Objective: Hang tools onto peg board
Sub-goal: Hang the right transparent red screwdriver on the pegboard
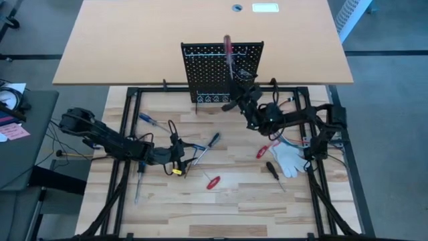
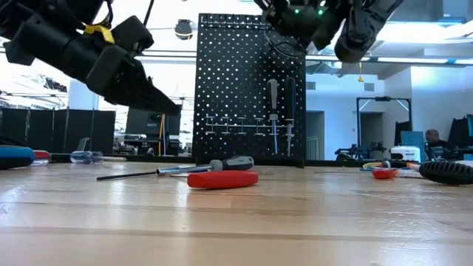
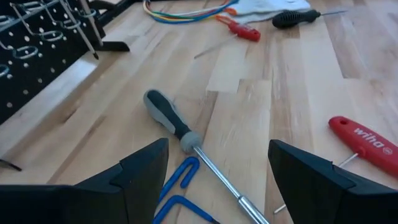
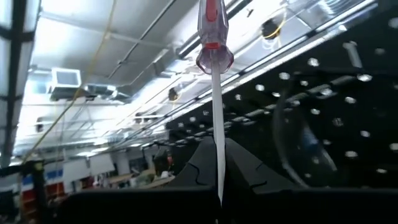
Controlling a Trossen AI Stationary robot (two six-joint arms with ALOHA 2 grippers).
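The black peg board (image 1: 223, 70) stands upright at the far middle of the table; in the low view two screwdrivers (image 2: 273, 111) hang on its hooks. My right gripper (image 1: 235, 82) is raised in front of the board, shut on a red-handled screwdriver (image 1: 227, 45). My left gripper (image 3: 217, 180) hovers open, low over a grey-and-black-handled screwdriver (image 3: 171, 118) that lies flat beside blue hex keys (image 3: 180, 186). A red-handled tool (image 3: 364, 140) lies close by. My right gripper pinches the screwdriver's thin metal shaft (image 4: 216, 124) between its two shut fingers (image 4: 249, 174), well below the handle. The fingers point slanting upward and grip across the shaft. The screwdriver is lifted clear, its red-and-clear handle (image 4: 211, 31) uppermost, near the board's top.
More tools lie loose on the wood: a blue-handled screwdriver (image 1: 148, 120), a black-handled one (image 1: 273, 171), a small red one (image 1: 262, 152) and another by the left arm (image 1: 138, 184). A white glove (image 1: 287, 159) and coloured cables lie at the right.
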